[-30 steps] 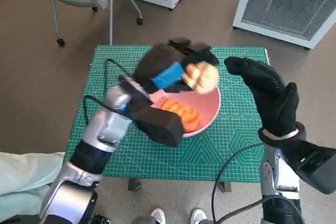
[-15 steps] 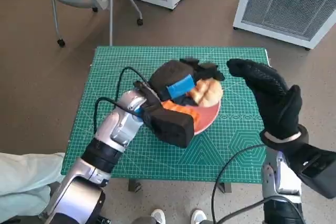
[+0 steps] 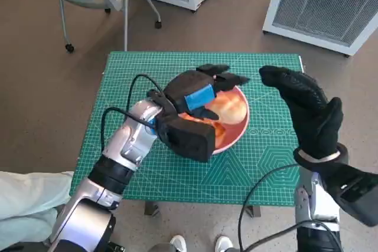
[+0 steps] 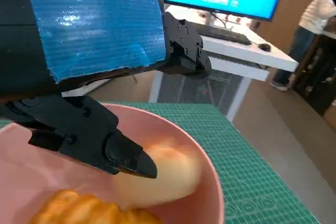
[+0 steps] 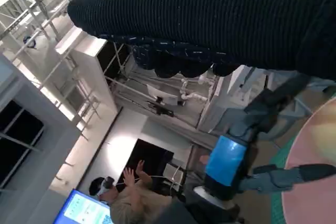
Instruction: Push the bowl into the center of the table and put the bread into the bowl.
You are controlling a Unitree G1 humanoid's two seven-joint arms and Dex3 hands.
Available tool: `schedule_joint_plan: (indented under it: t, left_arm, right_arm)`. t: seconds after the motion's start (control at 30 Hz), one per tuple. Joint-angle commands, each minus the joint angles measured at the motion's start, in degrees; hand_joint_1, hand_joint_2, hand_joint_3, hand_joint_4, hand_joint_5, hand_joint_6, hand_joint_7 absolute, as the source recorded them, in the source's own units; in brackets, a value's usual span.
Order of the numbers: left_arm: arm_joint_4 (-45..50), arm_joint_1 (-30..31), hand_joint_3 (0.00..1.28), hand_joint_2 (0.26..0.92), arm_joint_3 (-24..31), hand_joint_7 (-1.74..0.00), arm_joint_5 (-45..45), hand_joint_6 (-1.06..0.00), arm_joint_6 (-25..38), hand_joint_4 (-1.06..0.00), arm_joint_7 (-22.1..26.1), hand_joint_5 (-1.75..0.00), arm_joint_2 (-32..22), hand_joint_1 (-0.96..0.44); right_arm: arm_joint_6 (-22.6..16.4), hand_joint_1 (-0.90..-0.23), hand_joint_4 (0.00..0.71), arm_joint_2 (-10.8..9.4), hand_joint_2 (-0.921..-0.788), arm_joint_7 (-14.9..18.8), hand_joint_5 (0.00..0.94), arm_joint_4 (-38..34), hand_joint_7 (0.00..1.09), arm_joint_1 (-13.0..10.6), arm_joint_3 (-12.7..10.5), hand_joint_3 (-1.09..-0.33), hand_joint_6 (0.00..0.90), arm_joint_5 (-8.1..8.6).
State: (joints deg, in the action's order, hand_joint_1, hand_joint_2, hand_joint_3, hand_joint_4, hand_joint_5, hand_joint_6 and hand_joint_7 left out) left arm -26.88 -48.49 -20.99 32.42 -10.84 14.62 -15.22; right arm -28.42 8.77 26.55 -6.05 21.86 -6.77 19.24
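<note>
Centrally in the head view, the pink bowl point(image 3: 236, 131) is seen on the green mat point(image 3: 271, 163), with the pale bread point(image 3: 227, 108) lying inside it beside an orange pastry point(image 3: 204, 123). The left hand point(image 3: 198, 92) is held over the bread, fingers spread, fingertips clear of it. At right, the right hand point(image 3: 307, 113) is raised, open and holding nothing

A small table point(image 3: 142, 175), green cutting mat on top, carries a pink bowl point(image 3: 238, 127).
</note>
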Motion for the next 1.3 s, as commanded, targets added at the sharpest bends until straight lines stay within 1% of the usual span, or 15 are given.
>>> schedule_joint_plan:
  t: [0.03,0.3,0.5,0.57,0.67,0.77,0.8,0.87,0.93,1.0,1.03,1.13,1.27,1.3]
  left_arm:
    - [4.15,1.85,0.00,0.893,1.31,-0.04,-0.81,-0.28,3.08,-0.10,1.13,0.00,-1.03,-0.34]
    - [9.23,3.83,0.00,0.872,3.07,-0.03,-1.54,-0.28,5.86,-0.08,2.25,0.00,-2.52,-0.35]
    - [13.09,5.27,0.00,0.864,6.97,-0.02,-6.67,-0.28,5.70,-0.08,3.85,0.00,-3.92,-0.34]
    - [13.31,5.66,0.00,0.864,8.89,-0.02,-10.19,-0.29,4.36,-0.08,4.52,0.00,-3.84,-0.35]
    - [10.19,5.95,0.00,0.872,13.07,-0.02,-18.62,-0.30,-1.46,-0.08,4.60,0.00,-2.05,-0.36]
    - [6.52,5.88,0.01,0.895,16.15,-0.02,-25.38,-0.30,-7.06,-0.08,4.66,0.00,0.08,-0.41]
    - [5.02,5.66,0.02,0.904,17.52,-0.02,-28.66,-0.30,-9.23,-0.08,5.31,0.00,1.32,-0.43]
    - [2.97,5.27,0.09,0.914,19.54,-0.02,-33.96,-0.31,-12.36,-0.08,6.82,0.00,3.32,-0.50]
    - [1.71,4.99,0.12,0.917,21.05,-0.03,-38.34,-0.31,-14.53,-0.08,8.38,0.00,5.04,-0.52]
    - [0.78,4.78,0.19,0.919,22.37,-0.03,-42.14,-0.31,-16.02,-0.09,9.71,0.00,6.76,-0.56]
    - [0.34,4.67,0.23,0.920,22.93,-0.03,-43.69,-0.31,-16.61,-0.10,10.29,-0.01,7.49,-0.59]
    - [-0.42,4.40,0.29,0.921,24.30,-0.03,-47.77,-0.30,-17.24,-0.11,12.16,-0.01,9.25,-0.62]
    - [-0.24,4.46,0.33,0.921,25.27,-0.02,-50.71,-0.28,-17.02,-0.12,14.53,-0.02,9.94,-0.64]
    - [0.00,4.58,0.33,0.921,25.39,-0.01,-51.09,-0.26,-16.99,-0.12,14.92,-0.01,10.01,-0.65]
  right_arm:
    - [0.30,-0.665,0.044,-0.10,-0.921,-0.28,0.002,-0.18,0.40,-0.88,-0.08,-0.707,-0.001,-0.11]
    - [0.44,-0.671,0.046,0.17,-0.921,0.07,0.003,0.01,0.40,-0.71,-0.20,-0.702,-0.001,0.42]
    - [1.06,-0.683,0.047,0.86,-0.921,0.04,0.003,0.46,0.41,-0.19,-0.71,-0.678,-0.001,1.01]
    - [1.38,-0.684,0.048,1.12,-0.921,0.00,0.003,0.82,0.42,-0.03,-0.91,-0.670,-0.001,1.22]
    - [1.97,-0.684,0.049,1.60,-0.921,-0.34,0.004,1.44,0.43,0.47,-1.36,-0.662,-0.001,1.15]
    - [2.48,-0.688,0.053,1.94,-0.921,-0.69,0.005,1.97,0.43,0.90,-1.78,-0.656,-0.001,1.01]
    - [2.63,-0.690,0.055,2.07,-0.921,-0.98,0.006,2.13,0.44,1.18,-1.94,-0.656,-0.001,0.83]
    - [2.87,-0.692,0.060,2.26,-0.921,-1.51,0.008,2.41,0.44,1.65,-2.16,-0.655,-0.001,0.50]
    - [3.08,-0.690,0.063,2.39,-0.921,-2.02,0.009,2.65,0.44,2.10,-2.36,-0.655,-0.001,0.18]
    - [3.23,-0.683,0.067,2.50,-0.921,-2.62,0.011,2.84,0.45,2.68,-2.52,-0.653,-0.001,-0.21]
    - [3.27,-0.675,0.070,2.56,-0.921,-2.91,0.011,2.89,0.45,2.96,-2.57,-0.653,0.000,-0.40]
    - [3.40,-0.661,0.074,2.74,-0.921,-4.05,0.012,3.22,0.46,3.89,-2.61,-0.661,0.000,-1.30]
    - [3.40,-0.653,0.078,2.98,-0.921,-5.31,0.012,3.26,0.47,5.24,-2.67,-0.676,0.000,-2.63]
    - [3.47,-0.654,0.079,3.01,-0.921,-5.55,0.012,3.37,0.47,5.43,-2.68,-0.681,0.001,-2.86]
